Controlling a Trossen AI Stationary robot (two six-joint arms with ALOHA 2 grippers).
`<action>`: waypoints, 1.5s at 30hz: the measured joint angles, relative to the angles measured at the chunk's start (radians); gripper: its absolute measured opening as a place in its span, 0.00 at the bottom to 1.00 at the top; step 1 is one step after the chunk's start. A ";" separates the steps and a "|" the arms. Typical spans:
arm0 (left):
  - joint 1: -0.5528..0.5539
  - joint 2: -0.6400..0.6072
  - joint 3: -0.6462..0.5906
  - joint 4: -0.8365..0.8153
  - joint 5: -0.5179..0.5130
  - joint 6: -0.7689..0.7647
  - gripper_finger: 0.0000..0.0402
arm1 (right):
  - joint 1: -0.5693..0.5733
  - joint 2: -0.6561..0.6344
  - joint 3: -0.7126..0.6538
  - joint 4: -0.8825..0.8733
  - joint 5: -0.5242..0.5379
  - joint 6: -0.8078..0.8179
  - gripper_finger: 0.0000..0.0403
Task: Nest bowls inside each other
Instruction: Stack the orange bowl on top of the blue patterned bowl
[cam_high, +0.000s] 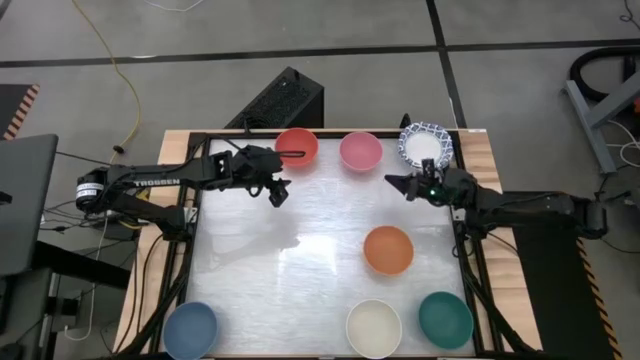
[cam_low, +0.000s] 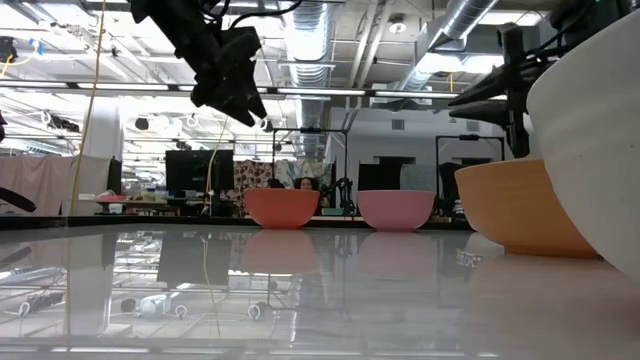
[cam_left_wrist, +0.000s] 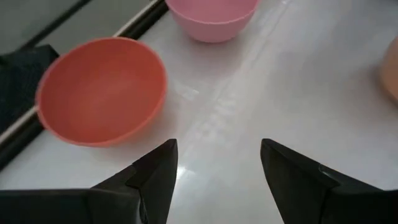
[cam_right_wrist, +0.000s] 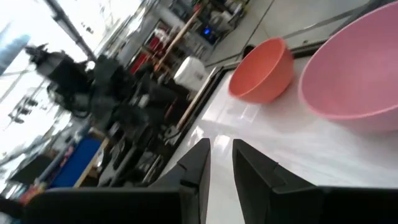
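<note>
1. Table (cam_high: 300, 290): a pale glossy top in a dark frame; seven bowls show on it from above, none nested in another.
2. Back edge, left to right: red bowl (cam_high: 297, 147), pink bowl (cam_high: 361, 151), and a patterned bowl (cam_high: 426, 143) with a blue rim at the back right corner; red and pink stand near each other but apart.
3. Orange bowl (cam_high: 388, 250) sits alone right of centre, well apart from the back row.
4. Front edge: blue bowl (cam_high: 190, 330) at the left corner; cream bowl (cam_high: 374, 327) and teal bowl (cam_high: 445, 319) just beside each other toward the right.
5. Left gripper (cam_high: 279, 193) hangs above the table just in front of the red bowl; its fingers (cam_left_wrist: 158, 171) stand wide apart and hold nothing; its wrist view shows bare table between them, with the red bowl (cam_left_wrist: 102, 90) and pink bowl (cam_left_wrist: 212, 18) beyond.
6. Right gripper (cam_high: 395, 182) hangs between the pink and patterned bowls, a little in front of them, pointing toward the left arm; its fingers (cam_right_wrist: 196, 165) leave only a narrow gap with nothing in it; the pink bowl (cam_right_wrist: 354, 74) is close ahead and the red bowl (cam_right_wrist: 264, 62) farther off.
7. Low view: red bowl (cam_low: 281, 207) and pink bowl (cam_low: 396, 209) upright at the far edge; orange bowl (cam_low: 515, 205) nearer on the right, with a white bowl's side filling the right edge; the left gripper (cam_low: 240, 100) is well clear of the table.
</note>
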 joint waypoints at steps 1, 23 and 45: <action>0.000 0.009 0.000 0.002 -0.004 0.004 0.55 | 0.010 0.000 0.000 -0.001 0.001 -0.001 0.22; 0.042 0.473 0.369 -0.194 -0.140 0.442 0.55 | 0.093 0.009 0.001 -0.002 0.057 -0.019 0.22; 0.157 0.635 0.370 -0.222 -0.024 0.367 0.10 | 0.105 0.009 0.001 -0.005 0.080 -0.014 0.22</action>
